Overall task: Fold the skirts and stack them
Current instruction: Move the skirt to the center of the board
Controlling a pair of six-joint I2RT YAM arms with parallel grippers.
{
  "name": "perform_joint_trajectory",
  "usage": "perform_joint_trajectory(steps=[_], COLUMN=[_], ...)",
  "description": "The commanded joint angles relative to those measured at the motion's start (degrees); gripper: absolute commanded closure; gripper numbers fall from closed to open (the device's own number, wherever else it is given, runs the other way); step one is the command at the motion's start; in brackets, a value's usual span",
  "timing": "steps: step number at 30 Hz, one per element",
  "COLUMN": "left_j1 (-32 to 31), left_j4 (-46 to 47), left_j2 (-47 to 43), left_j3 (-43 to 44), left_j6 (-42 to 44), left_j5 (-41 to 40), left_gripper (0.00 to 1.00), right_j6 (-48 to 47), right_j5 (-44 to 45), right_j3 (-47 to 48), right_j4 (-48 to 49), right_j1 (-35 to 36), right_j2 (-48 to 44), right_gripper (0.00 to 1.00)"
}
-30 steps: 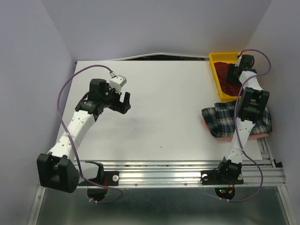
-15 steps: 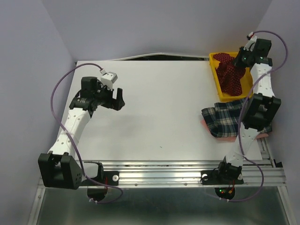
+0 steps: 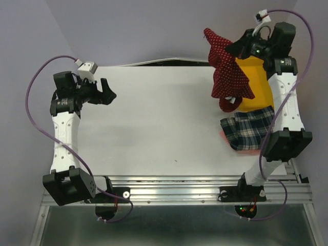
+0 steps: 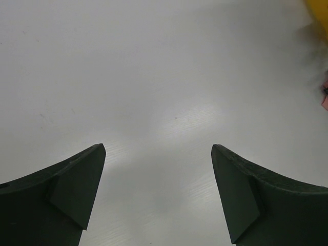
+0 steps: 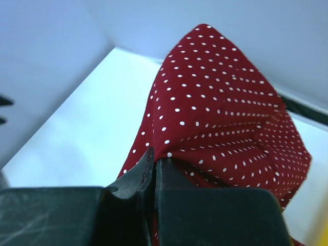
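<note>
The dark red skirt with tiny white dots hangs in the air over the back right of the table, its lower end near the yellow tray. My right gripper is raised high and shut on a pinch of that cloth; in the right wrist view the dotted red skirt billows above the closed gripper. The navy plaid skirt lies folded at the right side of the table on something pink. My left gripper is open at the far left, with only bare table between its fingers.
The yellow tray stands at the back right corner, partly covered by the hanging skirt. A pink edge shows under the plaid skirt. Purple walls enclose the table on three sides. A metal rail runs along the near edge.
My right gripper shut on the red skirt in the tray and lifted it up and to the left. The left arm drew back toward the far left, staying open.
</note>
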Motion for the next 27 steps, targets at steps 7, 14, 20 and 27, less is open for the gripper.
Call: perform_joint_trajectory(steps=[7, 14, 20, 27], left_j1=[2.07, 1.80, -3.11, -13.31], left_j4=[1.60, -6.13, -8.34, 0.10], left_j2=[-12.54, -12.37, -10.09, -6.41], left_j3=[-3.96, -2.82, -7.91, -13.55], left_j6=[3.18, 12.31, 19.26, 18.39], left_j5=[1.06, 0.78, -5.27, -11.34], left_gripper=[0.01, 0.05, 0.12, 0.16], right_j6=[-5.68, -20.49, -50.46, -47.78], right_j5=[-5.88, -9.60, 12.98, 20.04], right_j3=[-23.16, -54.95, -71.61, -61.02], right_j4=[4.23, 4.26, -1.92, -3.92], right_j1=[18.47, 18.48, 18.48, 12.76], right_j2=[-10.49, -20.69, -23.44, -14.73], right_gripper=[0.99, 0.99, 0.99, 0.22])
